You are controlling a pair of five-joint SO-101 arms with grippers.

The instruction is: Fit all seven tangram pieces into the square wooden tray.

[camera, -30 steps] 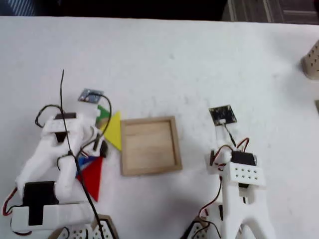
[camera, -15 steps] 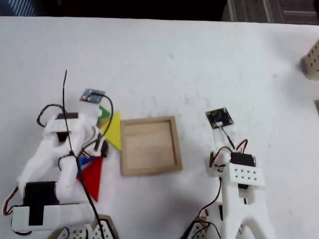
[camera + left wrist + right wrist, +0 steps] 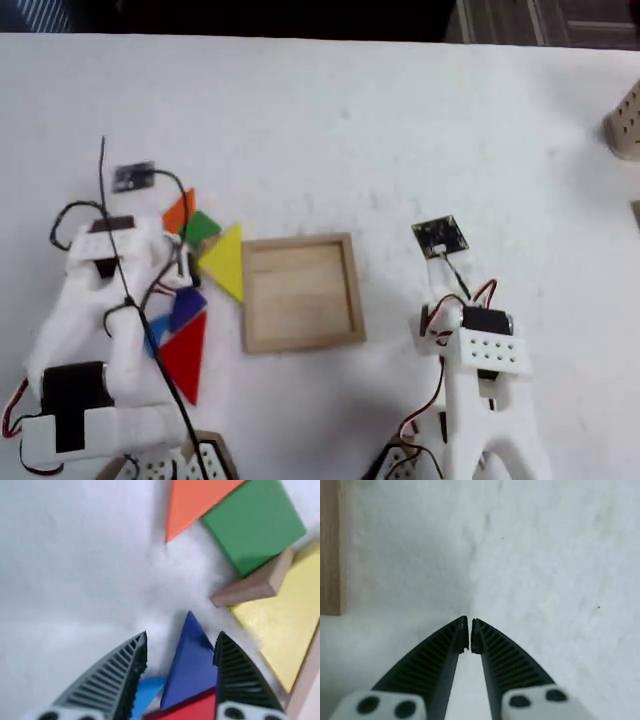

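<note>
The square wooden tray (image 3: 300, 292) lies mid-table with nothing in it. Left of it are the pieces: orange (image 3: 178, 212), green (image 3: 203, 226), a yellow triangle (image 3: 225, 260), dark blue (image 3: 187, 307), light blue (image 3: 155, 333) and a red triangle (image 3: 185, 352). My left gripper (image 3: 181, 636) is open low over the table, with the tip of the dark blue triangle (image 3: 190, 665) between its fingers. A plain wood piece (image 3: 255, 582) lies between green (image 3: 252, 525) and yellow (image 3: 285, 630). My right gripper (image 3: 470, 630) is shut on nothing, just right of the tray's corner (image 3: 331, 545).
The left arm (image 3: 100, 290) covers part of the piece cluster. The right arm (image 3: 485, 350) stands right of the tray. A pale perforated object (image 3: 625, 125) sits at the far right edge. White tabletop stretches beyond the tray.
The left arm has swung left and back, uncovering the orange, green and dark blue pieces. The right arm's wrist shifted slightly left a second ago and has held still since.
</note>
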